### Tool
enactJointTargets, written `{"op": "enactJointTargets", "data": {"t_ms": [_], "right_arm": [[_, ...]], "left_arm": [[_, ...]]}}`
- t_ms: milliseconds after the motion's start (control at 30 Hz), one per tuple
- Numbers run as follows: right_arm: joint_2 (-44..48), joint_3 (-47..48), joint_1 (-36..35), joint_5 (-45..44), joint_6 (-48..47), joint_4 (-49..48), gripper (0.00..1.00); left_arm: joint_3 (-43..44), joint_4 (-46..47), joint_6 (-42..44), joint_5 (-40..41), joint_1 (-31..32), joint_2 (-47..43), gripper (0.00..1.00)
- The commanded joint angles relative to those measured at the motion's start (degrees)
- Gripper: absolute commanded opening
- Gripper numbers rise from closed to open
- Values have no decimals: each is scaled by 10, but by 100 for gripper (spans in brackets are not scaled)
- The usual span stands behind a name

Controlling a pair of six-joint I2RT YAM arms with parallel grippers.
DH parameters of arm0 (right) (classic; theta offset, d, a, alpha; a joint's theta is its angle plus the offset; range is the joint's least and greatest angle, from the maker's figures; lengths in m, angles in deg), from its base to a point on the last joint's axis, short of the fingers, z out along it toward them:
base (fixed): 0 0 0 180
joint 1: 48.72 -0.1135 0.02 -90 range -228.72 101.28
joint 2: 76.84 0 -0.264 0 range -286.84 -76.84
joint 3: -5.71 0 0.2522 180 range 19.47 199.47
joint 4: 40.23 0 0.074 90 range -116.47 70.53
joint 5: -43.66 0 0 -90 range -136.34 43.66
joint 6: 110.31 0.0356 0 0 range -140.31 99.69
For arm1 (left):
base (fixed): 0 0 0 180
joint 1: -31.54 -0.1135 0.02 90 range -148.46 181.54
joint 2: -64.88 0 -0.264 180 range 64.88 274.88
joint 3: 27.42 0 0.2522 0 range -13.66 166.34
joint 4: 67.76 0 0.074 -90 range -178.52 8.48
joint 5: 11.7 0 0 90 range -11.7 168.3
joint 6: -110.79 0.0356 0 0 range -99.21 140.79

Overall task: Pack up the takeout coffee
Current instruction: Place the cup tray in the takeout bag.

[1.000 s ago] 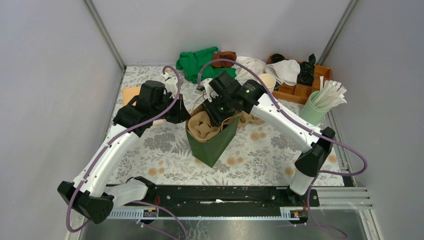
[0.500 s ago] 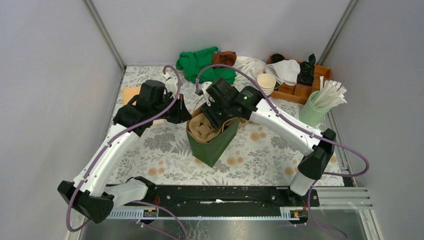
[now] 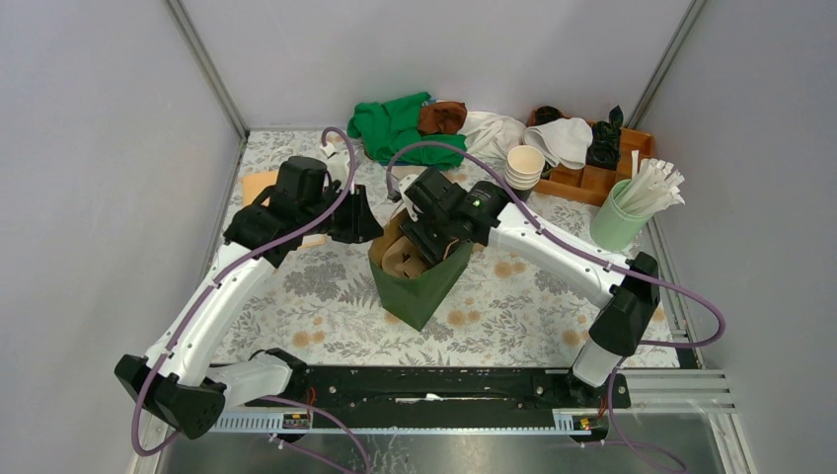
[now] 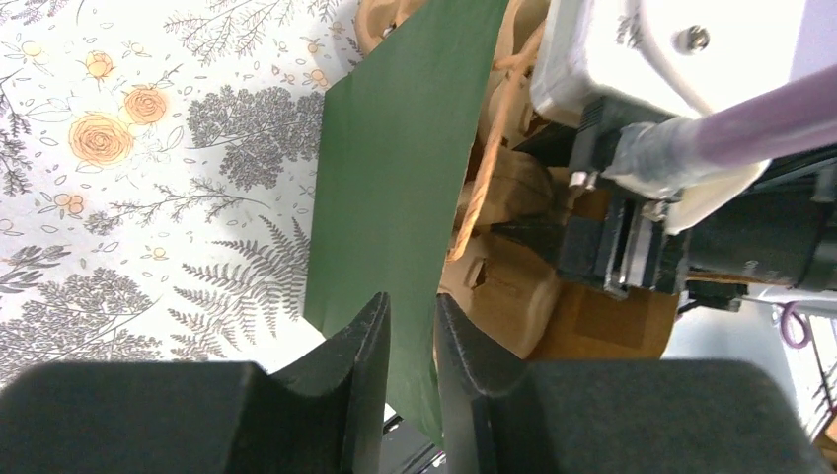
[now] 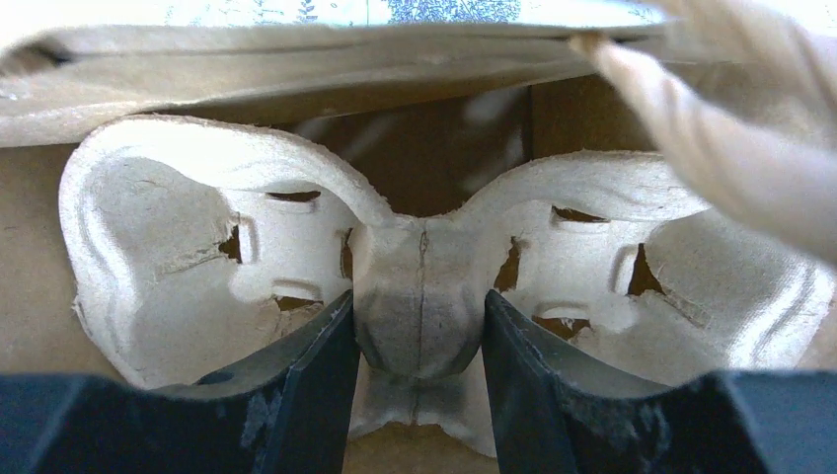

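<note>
A green paper bag (image 3: pixel 422 288) stands open in the middle of the table. My left gripper (image 3: pixel 366 225) is slightly open at the bag's left wall, and the green sheet (image 4: pixel 395 178) runs between its fingers (image 4: pixel 367 336). My right gripper (image 3: pixel 427 245) reaches into the bag's mouth. It is shut on the centre ridge of the brown moulded-pulp cup carrier (image 5: pixel 419 281), whose two cup wells open to either side. The carrier also shows in the top view (image 3: pixel 399 259) and in the left wrist view (image 4: pixel 503 286). The lidded takeout coffee is not in view.
A stack of lidless cream cups (image 3: pixel 524 165) stands behind the right arm. A green cloth (image 3: pixel 399 123), a white cloth (image 3: pixel 494 129), a wooden organiser (image 3: pixel 592 178) and a green holder of white sticks (image 3: pixel 629 211) line the back and right. A tan card (image 3: pixel 259 184) lies at the left.
My right gripper has moved left and down into the bag with the carrier. The bag's mouth has barely shifted. My left gripper has stayed at the bag's wall.
</note>
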Motion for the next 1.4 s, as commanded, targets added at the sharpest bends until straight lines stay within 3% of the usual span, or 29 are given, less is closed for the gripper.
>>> {"op": "enactJointTargets", "data": {"t_ms": [0, 200, 533, 633, 767, 1067, 1367], "right_arm": [[27, -6, -6, -2, -5, -6, 53], [25, -2, -7, 5, -8, -4, 52], [33, 4, -7, 9, -10, -16, 50], [31, 4, -6, 12, -10, -15, 50], [32, -1, -6, 15, -7, -15, 50], [48, -35, -6, 19, -4, -8, 50], [26, -40, -7, 33, -11, -1, 48]], "left_arm": [[37, 19, 9, -7, 1, -1, 31], [42, 46, 27, -28, 5, 10, 48], [41, 60, 71, -67, 15, 56, 57], [42, 61, 72, -59, 15, 73, 51], [36, 70, 56, -10, 16, 75, 32], [30, 76, 23, 55, 16, 58, 3], [14, 97, -9, 47, 16, 56, 0]]}}
